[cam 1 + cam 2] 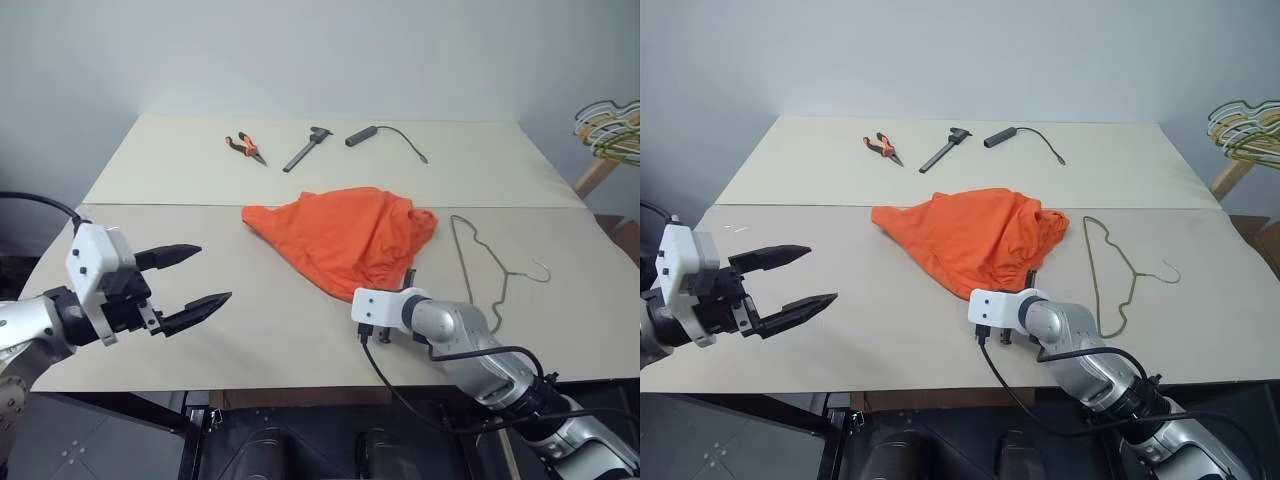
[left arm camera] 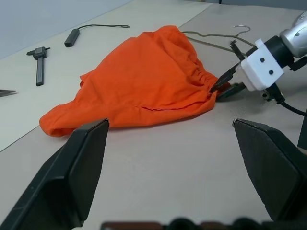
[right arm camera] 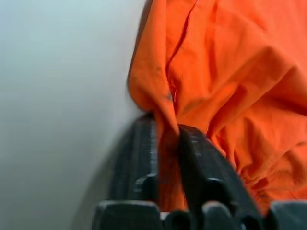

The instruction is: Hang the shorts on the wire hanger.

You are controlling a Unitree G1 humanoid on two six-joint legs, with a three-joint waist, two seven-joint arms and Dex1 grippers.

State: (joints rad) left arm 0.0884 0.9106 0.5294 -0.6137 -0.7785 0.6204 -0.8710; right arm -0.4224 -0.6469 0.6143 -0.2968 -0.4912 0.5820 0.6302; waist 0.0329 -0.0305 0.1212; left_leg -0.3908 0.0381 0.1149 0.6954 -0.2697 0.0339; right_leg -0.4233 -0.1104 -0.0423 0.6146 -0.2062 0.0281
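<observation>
Nearest to me in the head camera's view, my right gripper [image 1: 398,287] sits low on the pale beige table [image 1: 150,160], its two black fingers pinched shut on the near gathered edge of the bright orange soft fabric shorts [image 1: 340,235], which lie crumpled in a heap at the table's middle. Off to the left, my left gripper [image 1: 192,277] hovers above the table's near edge with its fingers spread wide and nothing between them. Just right of the shorts lies the thin olive-grey wire hanger [image 1: 480,265], flat on the table. Along the far side rest red-handled pliers [image 1: 245,146], a dark caliper [image 1: 306,148] and a thin black cable with a cylindrical handle [image 1: 385,136]. From the left wrist, I see my wide-apart fingers [image 2: 81,163] framing the shorts [image 2: 139,81], with the right gripper [image 2: 225,81] biting the waistband. From the right wrist, a fold of orange cloth [image 3: 230,72] is clamped between my closed fingers [image 3: 144,158].
</observation>
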